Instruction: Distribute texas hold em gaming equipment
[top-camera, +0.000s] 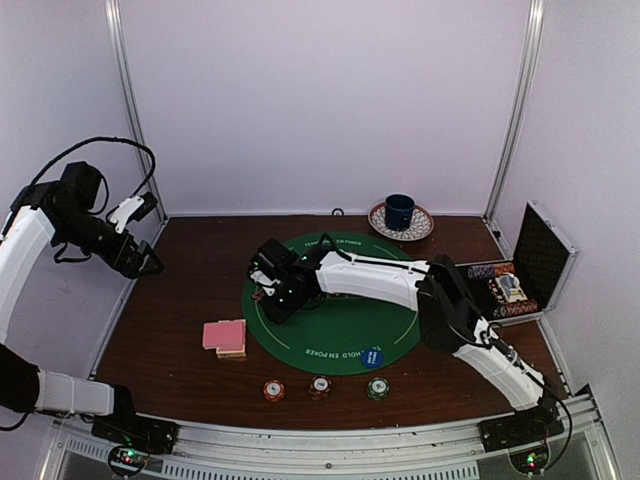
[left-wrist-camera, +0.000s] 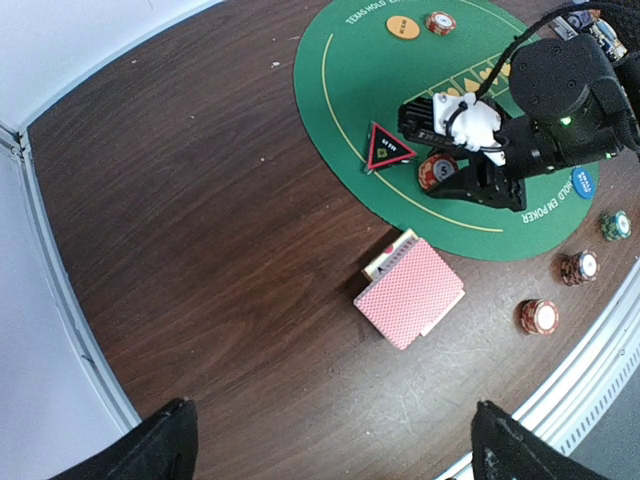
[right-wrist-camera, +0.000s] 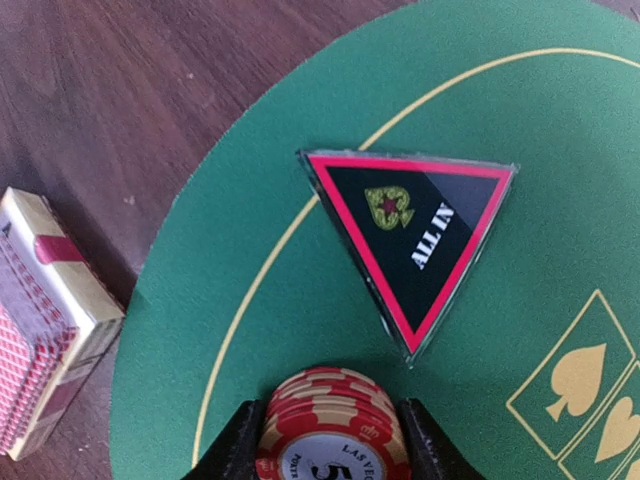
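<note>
My right jaws pinched red chip stack (right-wrist-camera: 328, 405) | triangle marker (right-wrist-camera: 415, 235) lay just ahead, near mat (right-wrist-camera: 560, 120) edge | left jaws spread wide

mug (top-camera: 400, 210) on saucer (top-camera: 421, 229), open case (top-camera: 546, 256)

robot lab cell dressed as a card table

pale panel walls (top-camera: 330, 100) framed by aluminium posts (top-camera: 125, 110) box in a dark wooden tabletop (top-camera: 180, 290). a white left arm (top-camera: 22, 250) and right arm (top-camera: 375, 278) rise from a metal rail (top-camera: 330, 440) along its near edge, black cable (top-camera: 100, 148) looping free. a green poker mat (top-camera: 330, 337) and poker chips (top-camera: 319, 387) are the staged props.
</note>
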